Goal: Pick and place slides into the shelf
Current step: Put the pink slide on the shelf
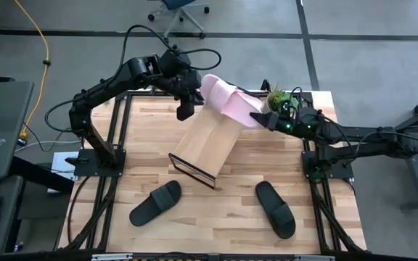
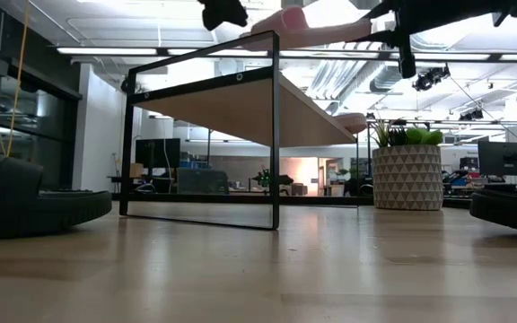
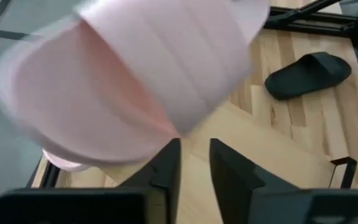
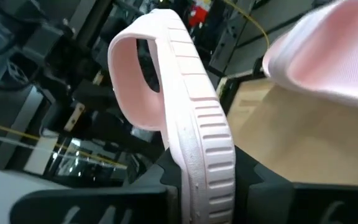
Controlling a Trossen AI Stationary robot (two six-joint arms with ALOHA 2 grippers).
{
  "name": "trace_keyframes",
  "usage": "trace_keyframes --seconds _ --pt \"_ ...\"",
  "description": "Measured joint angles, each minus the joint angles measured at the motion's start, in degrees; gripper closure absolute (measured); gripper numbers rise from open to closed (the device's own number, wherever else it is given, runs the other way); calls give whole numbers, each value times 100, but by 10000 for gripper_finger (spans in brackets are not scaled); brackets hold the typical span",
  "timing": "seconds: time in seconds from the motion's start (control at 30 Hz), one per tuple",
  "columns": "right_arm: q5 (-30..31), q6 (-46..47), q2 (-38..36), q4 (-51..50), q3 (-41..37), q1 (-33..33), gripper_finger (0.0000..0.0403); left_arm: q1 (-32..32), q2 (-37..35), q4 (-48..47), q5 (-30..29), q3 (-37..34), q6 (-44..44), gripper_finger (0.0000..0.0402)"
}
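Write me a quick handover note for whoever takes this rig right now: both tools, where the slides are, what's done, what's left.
Right tool: shut on a pink slide, gripping its sole edge-on at the shelf's high end.
Left tool: fingers slightly apart, gripping nothing, just beside that same pink slide.
Black slides: both flat on the table, in front of the shelf.
Done: both pink slides brought up to the shelf.
Left: release and settle the pinks, then place both blacks.

My two arms are black and bendy, with black cables looping off them. Small green lights glow on my right arm (image 1: 296,125) near the wrist.
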Motion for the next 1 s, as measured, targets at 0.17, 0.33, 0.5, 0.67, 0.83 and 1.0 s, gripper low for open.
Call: trace_keyframes --seconds 0.17,0.33,0.5,0.67,0.83,1.0 --pt "-126 437 -39 -388 2 -7 362 171 -4 -42 -50 0 150 270" --pt "-292 938 -34 -770 2 -4 362 457 -177 -77 -86 -4 263 239" --pt "-405 1428 -25 -982 2 -4 362 636 -372 -70 -176 -2 322 237" --pt "-431 1895 -25 -1331 2 -4 362 671 -446 -65 -237 0 343 248" --pt "-508 2239 -8 -1396 2 -4 362 662 -439 -64 -222 0 396 257" --pt "-705 2565 259 -1309 2 -4 362 661 -439 -62 -221 0 445 258"
